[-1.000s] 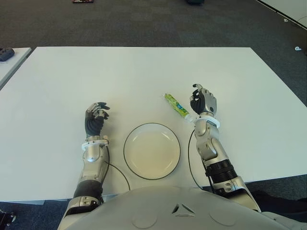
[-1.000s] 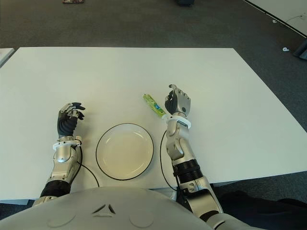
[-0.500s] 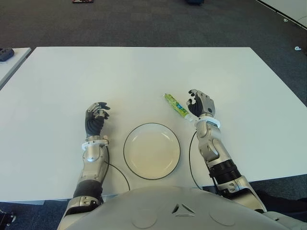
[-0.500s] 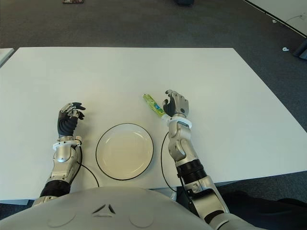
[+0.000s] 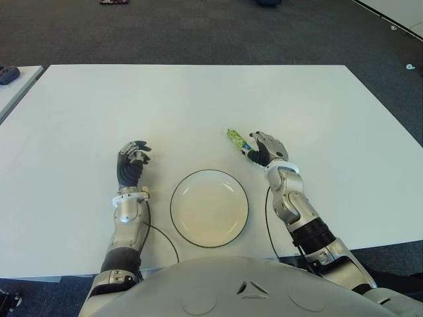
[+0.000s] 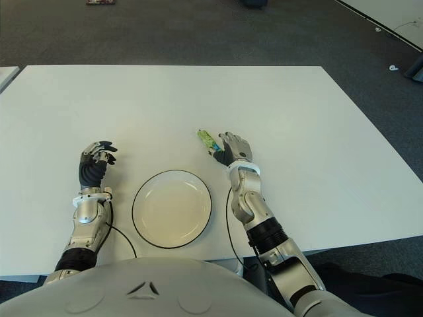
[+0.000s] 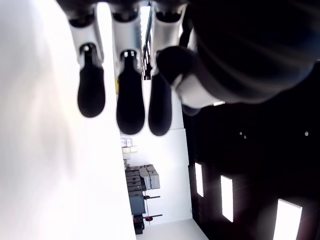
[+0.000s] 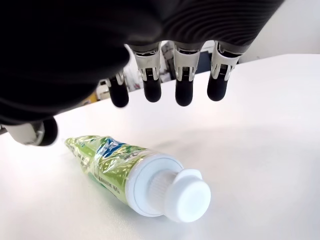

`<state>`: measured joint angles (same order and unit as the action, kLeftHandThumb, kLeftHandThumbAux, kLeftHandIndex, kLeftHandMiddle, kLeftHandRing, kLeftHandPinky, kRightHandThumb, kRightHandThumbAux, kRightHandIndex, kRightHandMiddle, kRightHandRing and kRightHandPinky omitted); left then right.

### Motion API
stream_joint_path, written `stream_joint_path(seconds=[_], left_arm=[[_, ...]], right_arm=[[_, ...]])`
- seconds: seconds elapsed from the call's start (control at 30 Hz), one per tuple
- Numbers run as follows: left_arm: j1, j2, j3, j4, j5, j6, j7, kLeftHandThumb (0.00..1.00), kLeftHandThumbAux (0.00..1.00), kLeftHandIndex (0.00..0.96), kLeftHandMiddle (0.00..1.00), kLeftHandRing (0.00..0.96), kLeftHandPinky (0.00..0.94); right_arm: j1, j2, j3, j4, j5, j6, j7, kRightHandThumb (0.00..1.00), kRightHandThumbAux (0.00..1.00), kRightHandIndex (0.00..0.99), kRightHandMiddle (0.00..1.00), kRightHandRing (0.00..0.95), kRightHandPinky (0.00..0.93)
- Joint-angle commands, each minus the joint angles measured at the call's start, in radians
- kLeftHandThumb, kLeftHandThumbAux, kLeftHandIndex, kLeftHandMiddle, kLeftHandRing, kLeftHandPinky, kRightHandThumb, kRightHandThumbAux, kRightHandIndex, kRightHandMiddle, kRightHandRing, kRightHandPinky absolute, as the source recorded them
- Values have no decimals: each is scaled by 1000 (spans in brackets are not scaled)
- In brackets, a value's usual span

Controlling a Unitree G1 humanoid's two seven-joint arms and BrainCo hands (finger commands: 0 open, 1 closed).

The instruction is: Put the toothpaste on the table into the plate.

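On the white table (image 5: 198, 99), the right hand (image 5: 264, 148) is hovering with fingers spread above the green, white-capped toothpaste tube (image 8: 135, 175), framing a grasp, beside the round white dark-rimmed plate (image 5: 209, 208); the left hand (image 5: 131, 162), curled, is idling left of it.

A green plastic toothpaste tube (image 8: 120, 170) with a white screw cap lies flat on the white table (image 5: 198, 105); the round white plate with a dark rim (image 5: 209, 208) sits near it, empty.
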<state>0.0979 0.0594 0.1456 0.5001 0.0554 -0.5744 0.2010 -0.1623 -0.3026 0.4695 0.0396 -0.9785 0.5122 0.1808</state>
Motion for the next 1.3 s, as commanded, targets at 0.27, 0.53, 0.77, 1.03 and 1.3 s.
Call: stream_joint_path(seconds=[0.27,0.53,0.77,1.03,1.3], left_arm=[[21,0,5,30,10,17,11,834,680,402,502,627,605],[21,-1,0,32,14,2,10,834,680,403,500,627,609],[21,-2,-1,32,3,-13,-3,834,681,401,501,634,621],[27,-5,-4,22,-11,-20,-15,833,681,397,503,639,623],[33,-5,-1,13,-24,-4,-23,833,681,398,499,634,611]], right_arm=[[-24,-14,13,-4,-21,23,78,444,125,0,0,0,0],[-33,-4,28,5,-29,48,126,452,104,0,0,0,0],[-45,15,42,35,-25,66,147,460,98,0,0,0,0],[-51,40,49,87,-17,82,142,470,96,0,0,0,0],[-85,69,57,218,-7,75,92,488,102,0,0,0,0]])
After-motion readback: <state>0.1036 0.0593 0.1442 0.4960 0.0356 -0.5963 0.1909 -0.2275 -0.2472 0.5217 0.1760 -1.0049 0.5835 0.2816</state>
